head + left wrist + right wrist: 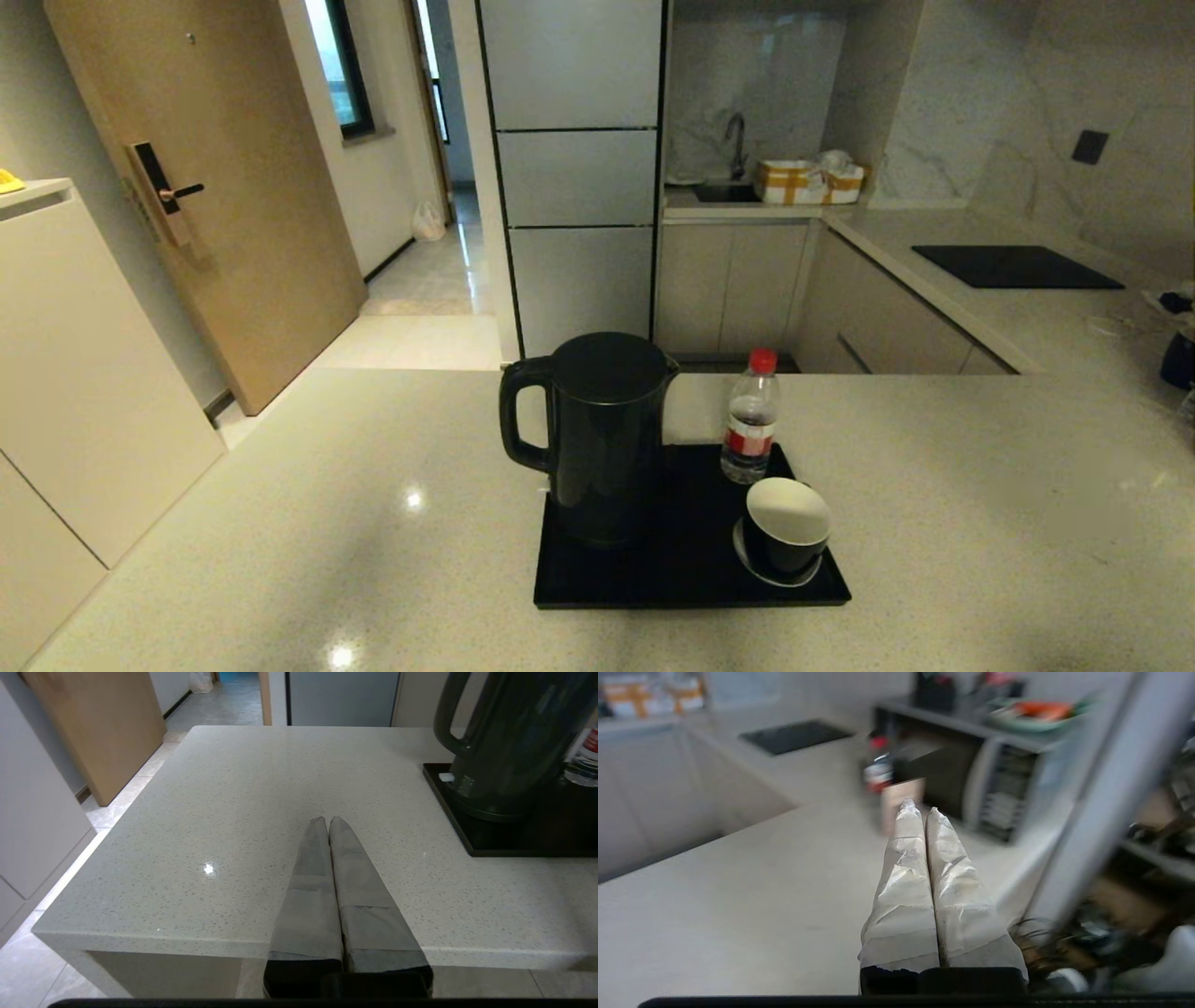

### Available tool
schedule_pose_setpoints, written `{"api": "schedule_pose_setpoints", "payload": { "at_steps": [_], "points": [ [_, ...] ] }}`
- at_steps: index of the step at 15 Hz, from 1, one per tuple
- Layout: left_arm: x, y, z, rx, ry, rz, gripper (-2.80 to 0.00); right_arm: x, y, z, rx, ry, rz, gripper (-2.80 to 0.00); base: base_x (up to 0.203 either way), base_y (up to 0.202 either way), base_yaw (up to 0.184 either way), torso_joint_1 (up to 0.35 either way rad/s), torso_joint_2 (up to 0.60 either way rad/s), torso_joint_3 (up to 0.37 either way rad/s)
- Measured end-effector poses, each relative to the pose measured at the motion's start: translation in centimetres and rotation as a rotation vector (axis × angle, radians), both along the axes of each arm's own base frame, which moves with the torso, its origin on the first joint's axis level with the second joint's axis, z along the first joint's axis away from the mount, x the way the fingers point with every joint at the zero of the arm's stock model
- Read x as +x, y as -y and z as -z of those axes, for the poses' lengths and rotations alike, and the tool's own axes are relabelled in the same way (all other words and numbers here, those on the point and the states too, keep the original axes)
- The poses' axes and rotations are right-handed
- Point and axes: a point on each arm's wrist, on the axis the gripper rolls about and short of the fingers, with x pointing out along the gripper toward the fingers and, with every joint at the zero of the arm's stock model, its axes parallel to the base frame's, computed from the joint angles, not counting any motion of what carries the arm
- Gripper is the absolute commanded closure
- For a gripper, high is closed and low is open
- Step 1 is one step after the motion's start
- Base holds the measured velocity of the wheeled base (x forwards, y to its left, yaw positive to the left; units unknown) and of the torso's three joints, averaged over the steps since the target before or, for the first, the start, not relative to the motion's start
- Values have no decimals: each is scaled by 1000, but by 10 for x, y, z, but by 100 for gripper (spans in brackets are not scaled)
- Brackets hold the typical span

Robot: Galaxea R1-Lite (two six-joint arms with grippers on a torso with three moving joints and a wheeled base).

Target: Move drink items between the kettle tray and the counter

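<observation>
Sitting on the tray [560, 588]: kettle [597, 439], bottle [750, 431] behind the empty cup [787, 534]; left gripper [328, 822] and right gripper [920, 807] pinched together, holding nothing.

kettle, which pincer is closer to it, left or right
Left. The left pincer, shut, sits over the counter beside the tray that carries the kettle. The right pincer, also shut, points away toward a side counter, with no kettle in its view.

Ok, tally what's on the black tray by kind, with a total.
Kettle: 1
Bottle: 1
Cup: 1
Saucer, under the cup: 1
Total on the tray: 4
</observation>
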Motion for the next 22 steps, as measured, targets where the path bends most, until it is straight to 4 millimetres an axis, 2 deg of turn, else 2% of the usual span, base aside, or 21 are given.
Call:
{"api": "schedule_pose_setpoints", "payload": {
  "at_steps": [2,3,4,5,8,9,12,15,17,20,22],
  "points": [
    [0,0,0,0,0,0,0,-50,1,12,-36,13,-61,0,0,0,0,3,0,13],
    [0,0,0,0,1,0,0,-65,-1,25,-54,5,-140,0,0,0,0,0,0,0],
    [0,0,0,0,1,0,0,-71,-4,44,-60,-10,-239,0,0,0,0,0,0,0],
    [0,0,0,0,1,0,0,-68,-7,64,-56,-20,-336,0,0,0,0,0,0,0],
    [0,0,0,0,2,0,0,-34,-14,129,-23,-42,-612,0,0,0,0,0,0,0],
    [0,0,0,-1,2,0,0,-26,-16,143,-10,-9,-704,0,0,0,0,0,0,0],
    [0,0,0,0,2,0,0,-21,-20,157,80,39,-887,0,0,0,0,0,0,0],
    [0,0,0,-1,3,0,0,-22,-20,166,125,-72,-861,0,0,0,0,0,0,0],
    [0,0,0,0,2,0,0,-20,-20,167,87,-36,-858,0,0,0,0,0,0,0],
    [0,0,0,0,2,0,0,-19,-20,172,147,-47,-850,0,0,0,0,0,0,0],
    [0,0,0,0,2,0,0,-19,-20,173,103,-70,-854,0,0,0,0,0,0,0]
  ]
}}
